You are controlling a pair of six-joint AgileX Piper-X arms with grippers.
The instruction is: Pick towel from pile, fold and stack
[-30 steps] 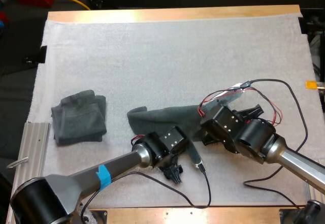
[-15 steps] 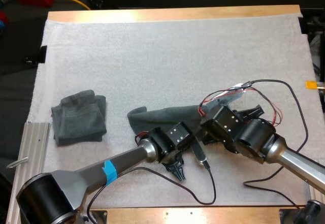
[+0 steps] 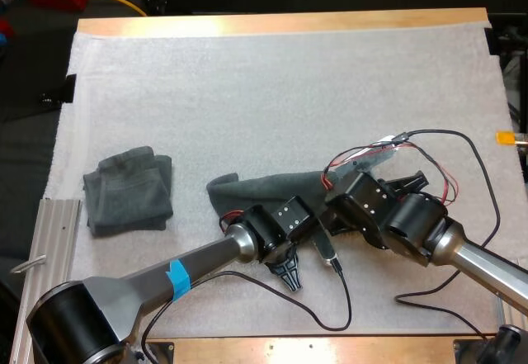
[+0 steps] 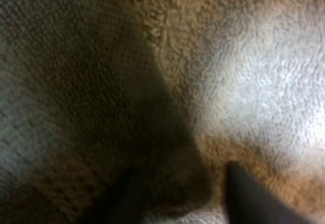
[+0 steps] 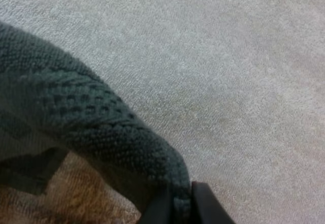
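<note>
Dark grey-green towel [image 3: 264, 189] lies as a rumpled strip near the middle of the white mat, on the worktop. The step looks like gripping its edge at two spots to spread or fold it; no fold made yet. Right tool [image 5: 177, 197] is clamped on the towel's hem, cloth pinched between both fingers. Left tool [image 4: 180, 178] has its fingers apart, straddling the towel's edge without pressing it. Next move probably needs the left tool to close on that edge, then both to lift together. Second towel [image 3: 129, 191], loosely folded, sits well apart near the mat's left edge.
</note>
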